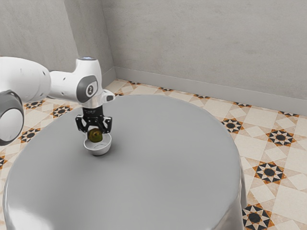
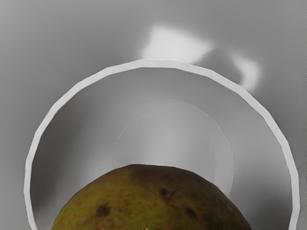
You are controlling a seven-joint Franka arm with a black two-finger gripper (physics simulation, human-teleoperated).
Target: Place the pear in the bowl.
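Note:
In the exterior view my gripper (image 1: 96, 132) points down over the bowl, shut on the pear, with one finger on each side. The brownish-green pear (image 1: 95, 136) hangs at the level of the rim, over the opening of the white bowl (image 1: 99, 151). The wrist view has the pear (image 2: 153, 201) large and close, dark spots on its skin. Beyond it lies the inside of the bowl (image 2: 163, 139), part of its floor hidden behind the fruit.
The bowl stands on a round table (image 1: 158, 163) with a glossy grey cover. Past the table's edge are a patterned tile floor (image 1: 268, 171) and plain grey walls (image 1: 206, 43).

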